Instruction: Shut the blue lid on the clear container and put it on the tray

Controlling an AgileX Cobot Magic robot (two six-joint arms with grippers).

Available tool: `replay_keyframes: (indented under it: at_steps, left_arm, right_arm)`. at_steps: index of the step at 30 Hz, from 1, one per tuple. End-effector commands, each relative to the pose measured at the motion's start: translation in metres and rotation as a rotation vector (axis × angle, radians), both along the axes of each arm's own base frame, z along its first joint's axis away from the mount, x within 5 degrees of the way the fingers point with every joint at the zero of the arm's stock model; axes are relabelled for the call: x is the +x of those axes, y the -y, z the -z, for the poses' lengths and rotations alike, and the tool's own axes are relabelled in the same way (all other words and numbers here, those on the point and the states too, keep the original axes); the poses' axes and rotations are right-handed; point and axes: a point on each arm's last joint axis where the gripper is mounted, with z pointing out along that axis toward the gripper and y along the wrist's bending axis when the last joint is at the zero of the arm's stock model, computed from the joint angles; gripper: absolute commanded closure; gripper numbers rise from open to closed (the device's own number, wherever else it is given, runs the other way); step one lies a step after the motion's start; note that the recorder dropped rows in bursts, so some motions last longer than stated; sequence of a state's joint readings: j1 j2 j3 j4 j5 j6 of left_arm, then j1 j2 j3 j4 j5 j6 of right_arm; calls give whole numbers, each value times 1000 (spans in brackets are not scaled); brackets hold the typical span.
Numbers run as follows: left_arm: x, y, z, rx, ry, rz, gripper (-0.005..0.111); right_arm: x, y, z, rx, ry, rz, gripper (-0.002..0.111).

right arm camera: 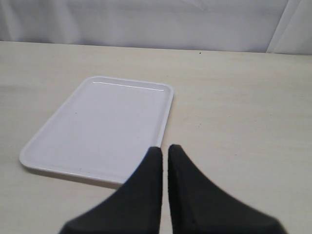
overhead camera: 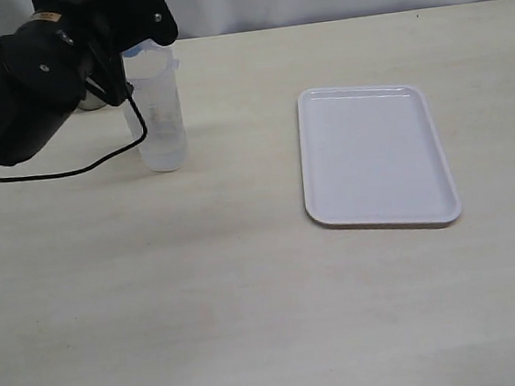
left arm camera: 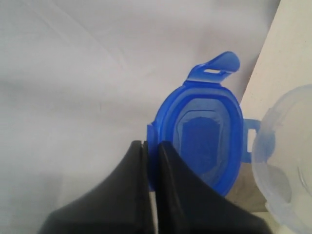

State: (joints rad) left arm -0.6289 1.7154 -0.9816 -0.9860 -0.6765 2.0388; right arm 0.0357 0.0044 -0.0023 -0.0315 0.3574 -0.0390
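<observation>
At far left, the left gripper (left arm camera: 151, 144) pinches an edge flap of the blue lid (left arm camera: 202, 139), holding it just beside the open mouth of the clear container (overhead camera: 160, 120). The container stands upright, well left of the tray (overhead camera: 374, 158). Closing seems the step in hand: the lid needs centring over the rim, then pressing down. It is glossy bright blue, flaps splayed. Right gripper (right arm camera: 163, 148) hovers near the tray, jaws together, empty.
</observation>
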Motion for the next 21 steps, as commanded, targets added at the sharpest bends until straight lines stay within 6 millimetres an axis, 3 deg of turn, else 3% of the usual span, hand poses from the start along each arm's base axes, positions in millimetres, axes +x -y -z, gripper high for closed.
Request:
replay_keyframes:
  at_steps: [1,21]
  left_arm:
    - [-6,7,-6,31,31,17,107]
    - [-12,-1,9,61,-13,-15,107]
  right_arm:
    - [0,0,0,4,13,-2,104]
    - [0,0,0,4,13,-2,104]
